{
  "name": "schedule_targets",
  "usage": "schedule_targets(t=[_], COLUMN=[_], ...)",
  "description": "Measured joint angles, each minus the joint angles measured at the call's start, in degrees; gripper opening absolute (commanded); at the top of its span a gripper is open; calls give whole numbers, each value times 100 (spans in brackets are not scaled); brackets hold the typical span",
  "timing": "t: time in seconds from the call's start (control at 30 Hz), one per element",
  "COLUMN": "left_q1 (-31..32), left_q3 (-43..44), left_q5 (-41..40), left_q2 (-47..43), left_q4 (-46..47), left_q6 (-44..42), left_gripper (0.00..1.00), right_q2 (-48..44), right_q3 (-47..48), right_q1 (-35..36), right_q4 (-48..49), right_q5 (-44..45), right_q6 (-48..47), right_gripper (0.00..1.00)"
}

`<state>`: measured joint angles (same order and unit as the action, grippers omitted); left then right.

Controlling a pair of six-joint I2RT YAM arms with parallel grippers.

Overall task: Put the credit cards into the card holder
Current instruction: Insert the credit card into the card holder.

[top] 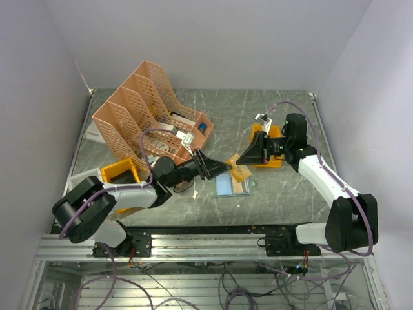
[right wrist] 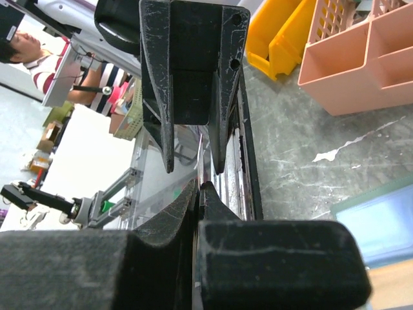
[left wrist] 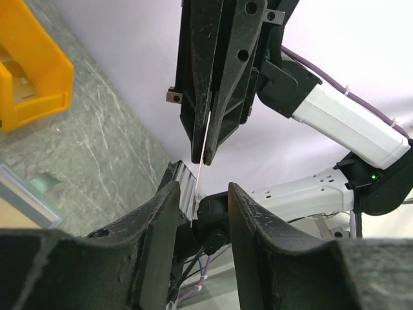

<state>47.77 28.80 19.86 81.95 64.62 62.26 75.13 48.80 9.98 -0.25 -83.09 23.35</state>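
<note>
— Holding credit card point(left wrist: 200, 173) mid-air at centre: right gripper point(top: 240, 159) clamped on it, left gripper point(top: 221, 167) with jaws apart astride its free edge
— Probably light, stiff, slick; pinch the flat faces; card holder point(top: 226, 186) lies below

**Peach, orange and black over veined grey-green**

The bench point(top: 284, 110) is dark grey-green with white marble veins. At ten o'clock, the file rack point(top: 139, 110) is peach with a lattice pattern. A bin point(top: 121, 172) at eight o'clock and a second bin point(top: 272, 161) at two o'clock are orange-yellow. The left tool point(left wrist: 200, 194) and right tool point(right wrist: 198, 190) are scuffed black. The credit card point(left wrist: 201, 171) shows a pale edge. The card holder point(top: 226, 186) is pale blue-green and tan. The cable point(top: 293, 104) is purple.
</note>
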Motion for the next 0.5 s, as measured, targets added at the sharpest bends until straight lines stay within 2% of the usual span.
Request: schedule_targets(t=[0.33,0.5], left_q1=[0,-7], left_q3=[219,234], left_q5=[190,306], left_q2=[122,175], left_q4=[15,-31], left_q6=[9,-35], left_gripper=[32,32], right_q2=[63,76], right_q3=[-9,-7], right_q1=[133,151], right_q4=[-111,-212], right_q5=[-26,-55], right_q6=[-168,-267], right_gripper=[0,0])
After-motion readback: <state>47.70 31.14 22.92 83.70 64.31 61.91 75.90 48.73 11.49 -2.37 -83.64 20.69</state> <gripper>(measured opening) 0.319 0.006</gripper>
